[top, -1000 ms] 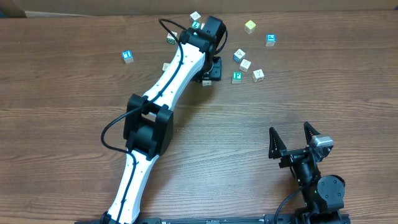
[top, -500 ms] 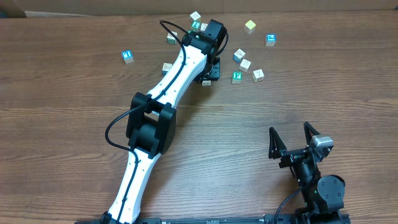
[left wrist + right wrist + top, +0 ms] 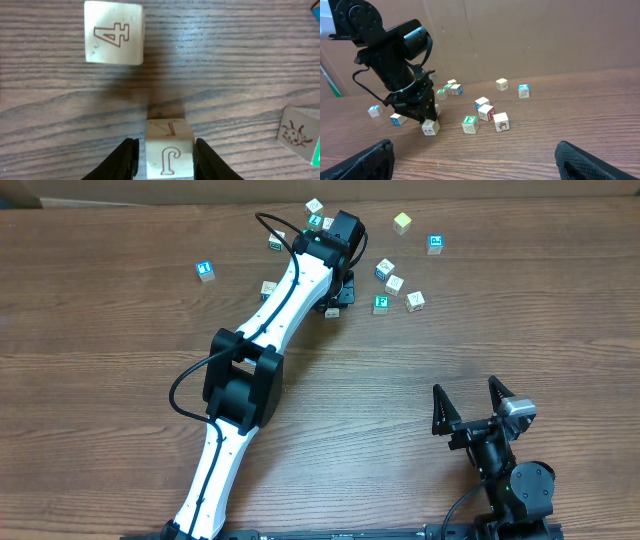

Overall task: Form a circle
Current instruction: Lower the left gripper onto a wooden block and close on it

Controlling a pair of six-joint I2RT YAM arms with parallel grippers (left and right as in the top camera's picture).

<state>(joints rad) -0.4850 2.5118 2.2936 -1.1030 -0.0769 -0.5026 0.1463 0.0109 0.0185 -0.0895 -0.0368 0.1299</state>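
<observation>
Here, the left gripper (image 3: pixel 165 145) is down at the table (image 3: pixel 120 380), its jaws standing narrow on either side of a cream J cube (image 3: pixel 169 161). Whether they actually press it cannot be told. Just beyond lies a 4 cube (image 3: pixel 114 32), with a ladybird cube (image 3: pixel 297 134) off to the right. The circle (image 3: pixel 394 283) is four cubes loosely clustered to the right of that gripper, with gaps between them. The right gripper (image 3: pixel 465 387) stands wide open and empty, well apart from the cubes.

J cube (image 3: pixel 169 156) between fingers of left gripper (image 3: pixel 165 146); 4 cube (image 3: pixel 114 32) beyond it, apart; ladybug cube (image 3: pixel 296 134) off to side.
</observation>
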